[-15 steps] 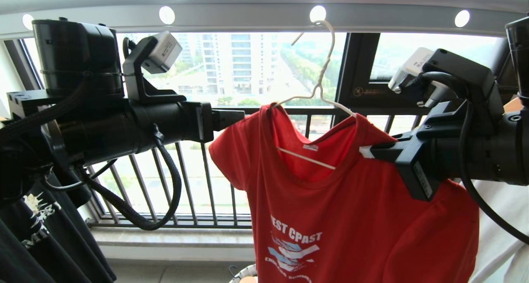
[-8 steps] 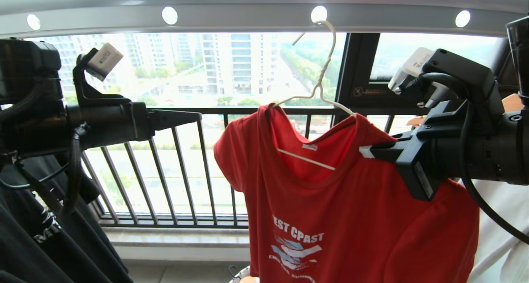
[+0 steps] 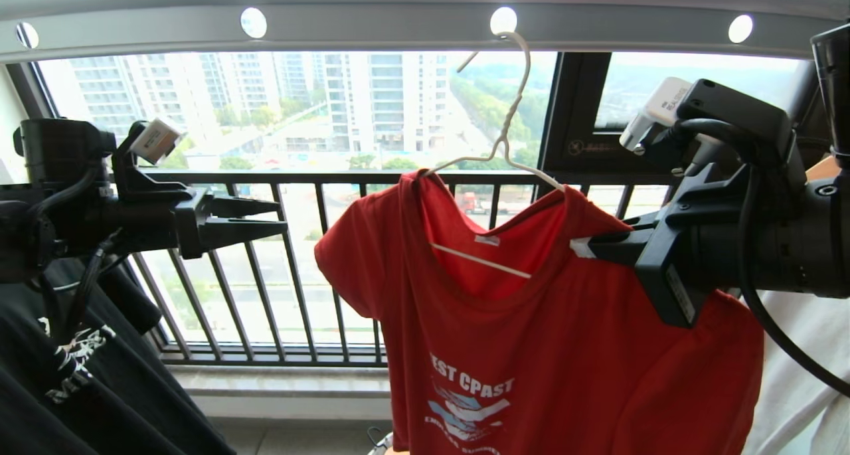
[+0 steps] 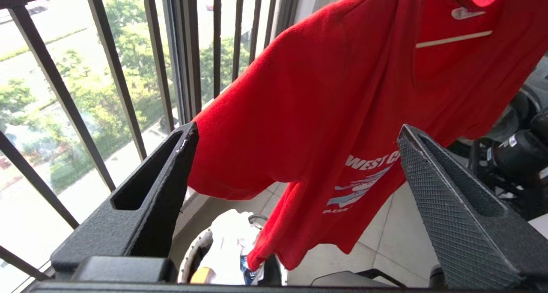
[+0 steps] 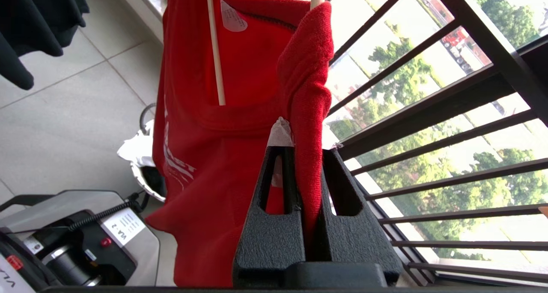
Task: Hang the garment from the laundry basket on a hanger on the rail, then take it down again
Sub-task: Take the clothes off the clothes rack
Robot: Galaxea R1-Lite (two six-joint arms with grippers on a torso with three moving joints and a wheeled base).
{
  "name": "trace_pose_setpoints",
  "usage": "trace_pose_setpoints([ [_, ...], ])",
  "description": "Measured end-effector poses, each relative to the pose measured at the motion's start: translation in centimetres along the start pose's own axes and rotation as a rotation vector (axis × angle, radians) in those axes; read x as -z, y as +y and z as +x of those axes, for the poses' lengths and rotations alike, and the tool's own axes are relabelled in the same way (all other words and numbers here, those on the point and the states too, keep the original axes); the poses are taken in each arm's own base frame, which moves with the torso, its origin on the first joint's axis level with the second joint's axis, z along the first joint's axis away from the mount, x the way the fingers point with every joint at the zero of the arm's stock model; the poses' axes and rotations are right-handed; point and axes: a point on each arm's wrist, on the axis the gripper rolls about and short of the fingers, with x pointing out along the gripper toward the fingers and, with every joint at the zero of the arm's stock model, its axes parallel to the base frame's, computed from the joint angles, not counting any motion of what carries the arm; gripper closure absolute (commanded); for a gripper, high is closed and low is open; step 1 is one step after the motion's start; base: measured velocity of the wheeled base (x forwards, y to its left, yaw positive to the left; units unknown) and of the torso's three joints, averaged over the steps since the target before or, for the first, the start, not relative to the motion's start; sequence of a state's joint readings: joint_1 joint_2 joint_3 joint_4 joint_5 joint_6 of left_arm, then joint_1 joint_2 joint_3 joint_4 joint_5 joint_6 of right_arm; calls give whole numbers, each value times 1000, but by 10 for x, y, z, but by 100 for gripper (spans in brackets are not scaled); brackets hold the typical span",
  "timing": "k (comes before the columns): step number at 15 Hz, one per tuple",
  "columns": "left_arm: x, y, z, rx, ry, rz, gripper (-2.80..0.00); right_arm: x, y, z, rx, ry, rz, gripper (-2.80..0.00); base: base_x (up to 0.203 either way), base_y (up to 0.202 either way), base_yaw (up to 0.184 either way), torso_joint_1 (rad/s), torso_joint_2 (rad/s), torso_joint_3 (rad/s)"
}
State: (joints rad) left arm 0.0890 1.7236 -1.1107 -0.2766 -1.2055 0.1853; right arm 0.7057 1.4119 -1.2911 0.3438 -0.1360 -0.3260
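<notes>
One red T-shirt [image 3: 531, 349] hangs on one thin white wire hanger [image 3: 505, 136]. The hanger hook sits in a round hole of the grey rail [image 3: 372, 23]; four holes show along the rail in the head view. Chest print reads "EST CPAST" in the head view with the first letter cut by a fold; the left wrist view shows "WEST C". Smaller lines sit under a blue-white graphic, too small to read. A small white neck label is inside the collar, its text unreadable.

Right gripper [image 3: 584, 248] has its fingers pinched together on the shirt's shoulder fabric, at the hanger's right end; the right wrist view shows red cloth squeezed between the two black fingers [image 5: 278, 186], with a white tape scrap at one tip.

Left gripper [image 3: 282, 217] is off to the left of the shirt, well apart from it, fingers spread and empty, pointing toward the sleeve. Both textured pads [image 4: 445, 190] show in its wrist view with the shirt beyond them.

One basket [image 5: 147, 177] stands on the tiled floor below the shirt, with white cloth in it. A black T-shirt [image 3: 80, 375] with pale print hangs at left, its letters partly hidden. White fabric [image 3: 803, 349] hangs at far right. Black window railing [image 3: 299, 262] is behind. A label on the robot base [image 5: 122, 226] is sideways, not clearly readable.
</notes>
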Motion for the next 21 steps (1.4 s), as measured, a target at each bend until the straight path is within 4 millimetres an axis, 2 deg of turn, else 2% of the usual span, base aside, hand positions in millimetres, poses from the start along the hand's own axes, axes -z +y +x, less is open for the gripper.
trace_pose_setpoints([
  [5, 27, 30, 41, 79, 39, 52, -280, -2, -1, 0, -7, -8, 0, 0, 0, 0, 0, 0, 0, 0],
  [9, 36, 49, 79, 116, 58, 59, -280, -3, 0, 2, -18, -10, -1, 0, 0, 0, 0, 0, 0, 0],
  [14, 42, 65, 94, 95, 70, 65, -280, -5, -1, 3, -17, -16, -11, 0, 0, 0, 0, 0, 0, 0],
  [15, 44, 66, 95, 96, 73, 62, 0, -6, -1, 4, -17, -15, -11, 0, 0, 0, 0, 0, 0, 0],
  [21, 49, 66, 96, 103, 78, 51, 0, -6, -1, 7, -18, -10, -13, 0, 0, 0, 0, 0, 0, 0],
])
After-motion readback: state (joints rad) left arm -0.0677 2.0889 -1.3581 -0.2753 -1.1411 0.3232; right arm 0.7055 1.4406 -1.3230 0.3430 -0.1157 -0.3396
